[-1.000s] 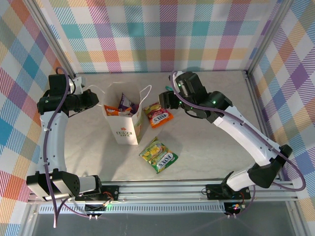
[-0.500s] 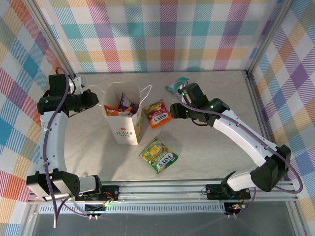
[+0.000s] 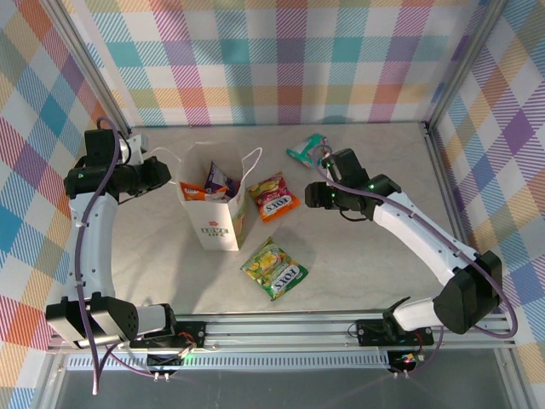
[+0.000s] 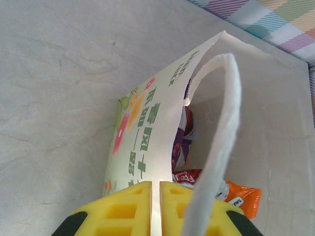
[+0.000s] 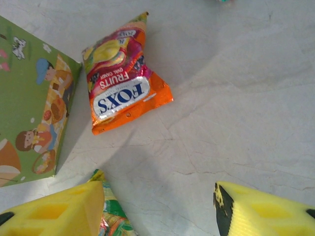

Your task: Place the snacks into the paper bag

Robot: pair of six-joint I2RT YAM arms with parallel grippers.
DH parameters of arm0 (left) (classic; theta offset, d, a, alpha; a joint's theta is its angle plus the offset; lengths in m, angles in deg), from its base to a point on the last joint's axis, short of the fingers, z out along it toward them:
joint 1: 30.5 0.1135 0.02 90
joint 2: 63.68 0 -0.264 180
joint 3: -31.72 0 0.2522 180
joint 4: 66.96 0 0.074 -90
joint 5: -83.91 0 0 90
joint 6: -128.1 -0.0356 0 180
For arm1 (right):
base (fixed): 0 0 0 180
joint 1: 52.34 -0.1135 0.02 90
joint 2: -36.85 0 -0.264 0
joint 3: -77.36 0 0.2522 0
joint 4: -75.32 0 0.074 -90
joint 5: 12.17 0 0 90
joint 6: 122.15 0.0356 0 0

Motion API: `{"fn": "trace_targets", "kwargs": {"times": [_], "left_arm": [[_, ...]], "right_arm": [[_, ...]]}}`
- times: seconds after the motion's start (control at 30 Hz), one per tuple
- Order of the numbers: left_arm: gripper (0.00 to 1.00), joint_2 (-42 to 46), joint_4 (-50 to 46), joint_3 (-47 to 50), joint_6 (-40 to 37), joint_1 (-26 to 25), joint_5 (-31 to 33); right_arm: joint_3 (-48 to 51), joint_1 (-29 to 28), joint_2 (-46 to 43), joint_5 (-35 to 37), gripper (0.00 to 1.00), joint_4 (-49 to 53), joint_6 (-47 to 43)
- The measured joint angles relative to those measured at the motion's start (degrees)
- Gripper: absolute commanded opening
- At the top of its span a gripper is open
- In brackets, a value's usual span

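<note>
Two grippers, two states. Left gripper [image 4: 156, 189]: yellow fingers [image 4: 125, 206] pressed together, just outside the left wall of the paper bag [image 4: 142, 128] at its rim. A white cord handle [image 4: 221, 147] arches over the mouth beside it. Bag stands upright on the table [image 3: 358, 256], left of centre, mouth open upward. Inside: a purple packet [image 3: 217, 179] and an orange one [image 3: 192, 192] poking up; the wrist view also shows red foil [image 4: 187, 176] low down.

Right gripper [image 5: 157, 211]: fingers well apart, nothing between them, hanging above bare tabletop. Just ahead of it, an orange FOX'S packet [image 5: 120, 78] lies flat, close beside the bag's right side [image 5: 29, 98]; touching or not, cannot tell. A green-yellow packet [image 3: 275, 267] lies flat nearer the arm bases, apart from the bag; its corner [image 5: 110, 221] shows by the left-hand finger. A teal packet [image 3: 305, 148] sits further back, near the right arm's wrist.
</note>
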Motion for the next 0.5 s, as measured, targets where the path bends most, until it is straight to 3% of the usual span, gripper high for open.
{"fn": "trace_targets", "kwargs": {"times": [0.13,0.5], "left_arm": [[0.13,0.0,0.02,0.0,0.0,0.0,0.24],[0.13,-0.11,0.0,0.0,-0.02,0.0,0.63]], "right_arm": [[2.05,1.07,0.07,-0.83,0.63,-0.22,0.74],[2.51,3.15,4.9,-3.28,0.83,-3.3,3.23]]}}
